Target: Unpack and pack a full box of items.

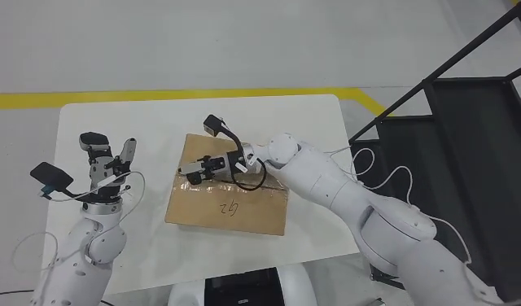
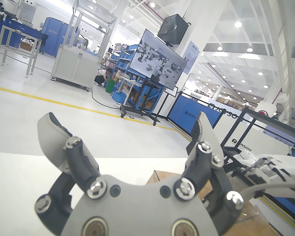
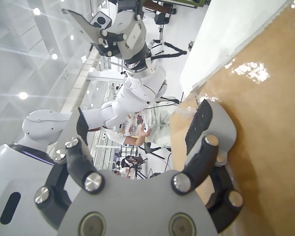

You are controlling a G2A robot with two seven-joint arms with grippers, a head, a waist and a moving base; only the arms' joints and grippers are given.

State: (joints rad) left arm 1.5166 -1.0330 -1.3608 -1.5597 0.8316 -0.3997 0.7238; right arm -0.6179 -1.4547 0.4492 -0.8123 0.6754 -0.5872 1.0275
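You are working in a factory hall or industrial robotics lab, not a home or office. The evidence: a pale sealed floor [image 2: 51, 124] marked with a yellow line [image 2: 64, 104], a high ceiling with rows of lights [image 2: 238, 23] and exposed pipes [image 2: 147, 5], an aluminium-framed enclosure [image 2: 81, 57], stocked blue racks [image 2: 124, 62] and a large screen [image 2: 159, 61] on a wheeled stand. Your white table [image 1: 89, 127] stands on that open floor beside a black metal frame [image 1: 464, 102].

Box [image 1: 232, 204] on table [image 1: 146, 123] centre, right end effector [image 1: 189, 169] at its left edge, left end effector [image 1: 111, 149] further left
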